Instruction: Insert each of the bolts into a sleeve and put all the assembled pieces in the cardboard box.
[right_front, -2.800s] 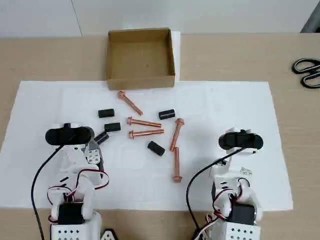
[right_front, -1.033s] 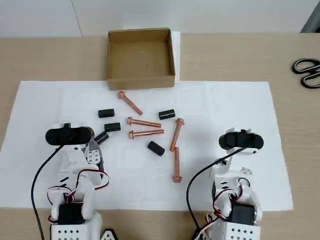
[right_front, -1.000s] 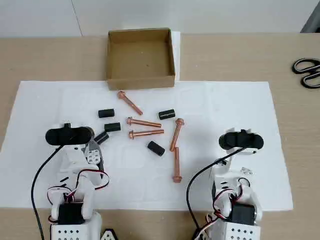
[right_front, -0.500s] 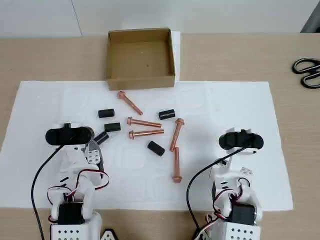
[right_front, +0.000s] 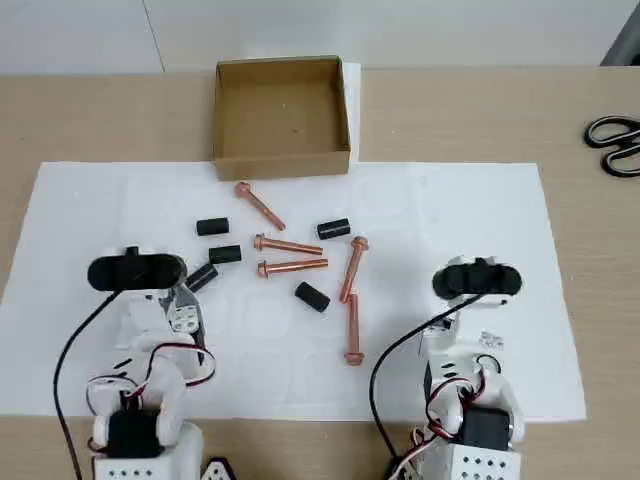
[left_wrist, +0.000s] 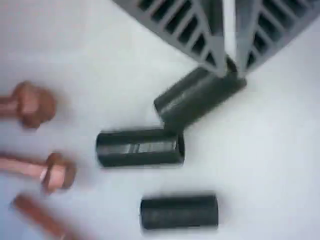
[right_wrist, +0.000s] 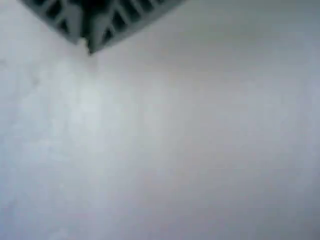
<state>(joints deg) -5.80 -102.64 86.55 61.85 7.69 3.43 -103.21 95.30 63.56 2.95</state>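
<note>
Left gripper (left_wrist: 229, 70): jaws almost together with a thin slit between, nothing held. The tips sit right over one end of the nearest short black cylindrical sleeve (left_wrist: 200, 95); can't tell if they touch. It is likely lined up there because this is the closest loose part. The claw would have to open wider than the sleeve before it could take it.

Right gripper (right_wrist: 88, 47): jaws closed together, empty, hanging over the bare white paper sheet (right_front: 450, 200), well apart from every part. It looks parked, probably until a bolt is needed.

Just past the nearest sleeve lies a second black sleeve (left_wrist: 140, 147), its corner touching or nearly touching the first. A third black sleeve (left_wrist: 179, 211) lies further on, apart. The crowding is a risk: a wide grasp could knock the second one.

Mid-sheet, five copper-coloured hex-head bolts (right_front: 292, 265) lie flat and loose, none in a sleeve. A fourth black sleeve (right_front: 312, 297) and a fifth black sleeve (right_front: 333, 229) lie among them.

Far edge of the sheet: an open square brown cardboard box (right_front: 282, 160), no assembled piece in it yet, so the task looks to be at its start. Black-handled scissors (right_front: 612, 143) lie on the light wooden table (right_front: 100, 120) far off to the right, not part of the job.
</note>
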